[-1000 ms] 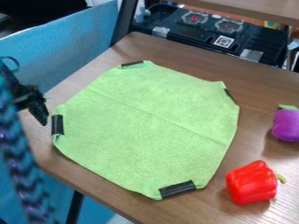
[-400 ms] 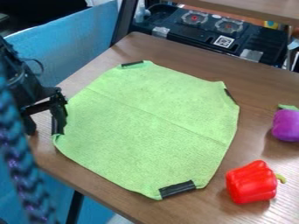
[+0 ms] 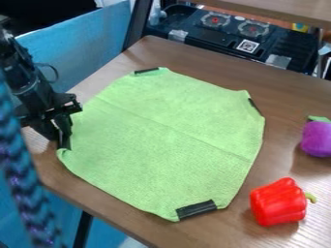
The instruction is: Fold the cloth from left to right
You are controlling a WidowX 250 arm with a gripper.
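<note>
At left of frame, the claw (image 3: 59,137), spread moments ago, has narrowed and seems to pinch the black tab (image 3: 66,142) of the green cloth (image 3: 158,140), flat on the bench (image 3: 291,97) at centre; the rightward fold can begin.

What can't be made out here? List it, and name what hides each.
- Camera view: part of the black tape patch at the left corner of the green cloth; the black robot gripper covers it.
- Camera view: whether the gripper holds that corner; its own body blocks the contact.
- Camera view: the cloth's underside, hidden against the brown wooden table.
- Camera view: the purple toy vegetable's far side, cut off by the right edge.
</note>
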